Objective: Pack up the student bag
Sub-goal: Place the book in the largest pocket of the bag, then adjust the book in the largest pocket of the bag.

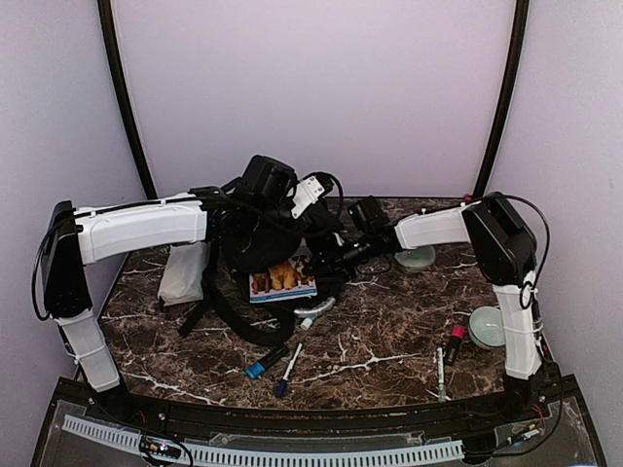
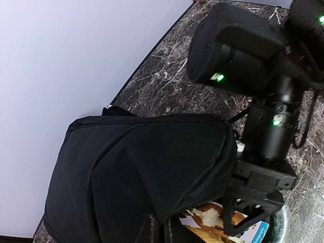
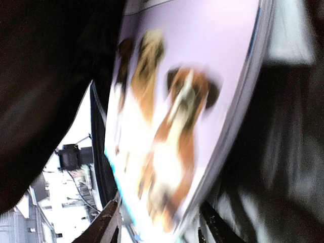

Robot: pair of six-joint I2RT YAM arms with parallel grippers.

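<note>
Student bag [image 1: 255,238]: black, soft, slumped at the middle back of the marbled table [image 1: 389,341], mouth turned toward the near edge, straps trailing forward. Propped open from above by the left gripper [image 1: 292,216], clenched tight at the top of the bag; probably pinching a fold of fabric, though lost black on black. Poking out of the mouth, a dog picture book [image 1: 282,277], only partly swallowed, part of the cover showing outside. Astride the book's outer edge, the right gripper [image 3: 159,223], jaws parted and looking slack rather than biting.

Likeliest trouble: with nothing clamping it, a slide back out of the mouth onto the table. Next: a corner snagging on the zipper lip under an angled push, bulging the soft wall instead of going in. Also: dragging the book out on a careless retreat, through a fingertip catching the cover. Worse: collapse of the opening over the book after a slipped left pinch. Further out, a blue-capped marker [image 1: 263,368] and a pen [image 1: 289,370] just in front of the straps, a red-capped marker [image 1: 455,342] and a pale bowl [image 1: 485,326] beside the right arm; easily swept by a low elbow.
</note>
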